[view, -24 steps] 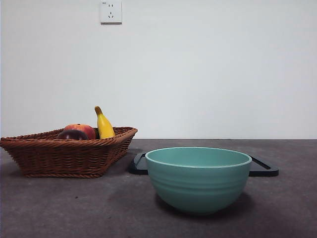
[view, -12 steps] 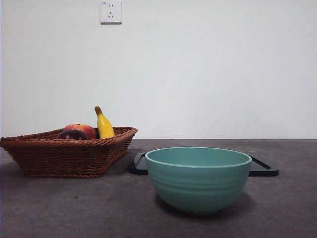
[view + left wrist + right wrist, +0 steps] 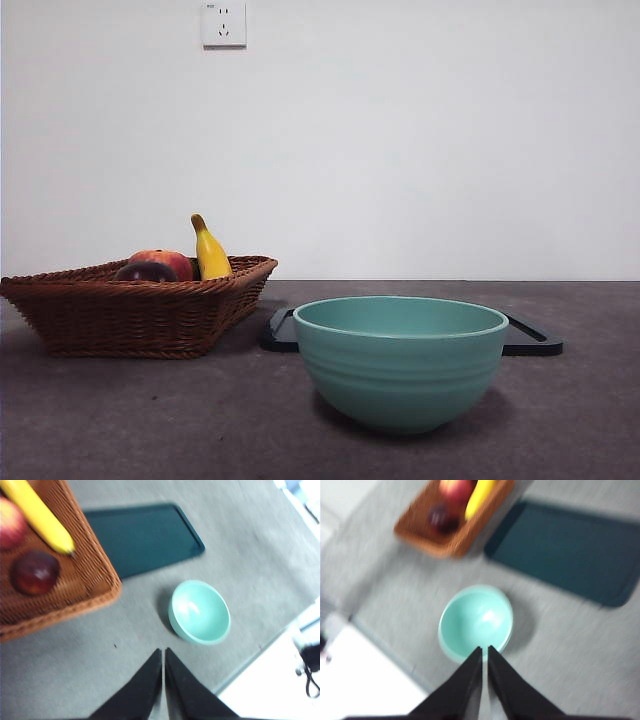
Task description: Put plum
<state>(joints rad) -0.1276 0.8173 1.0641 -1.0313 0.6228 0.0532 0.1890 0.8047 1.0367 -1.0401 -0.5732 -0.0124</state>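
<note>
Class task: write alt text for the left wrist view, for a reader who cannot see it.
From above, a dark plum lies in a brown wicker basket beside a yellow banana and a red fruit. On the grey table sit an empty teal bowl and a dark tray. The left gripper is shut, holding nothing.

Left gripper (image 3: 163, 652) and right gripper (image 3: 484, 650), each seen from its own wrist camera, are held high above the table with jaws pressed together (nothing gripped); neither arm is visible in the front view.
</note>
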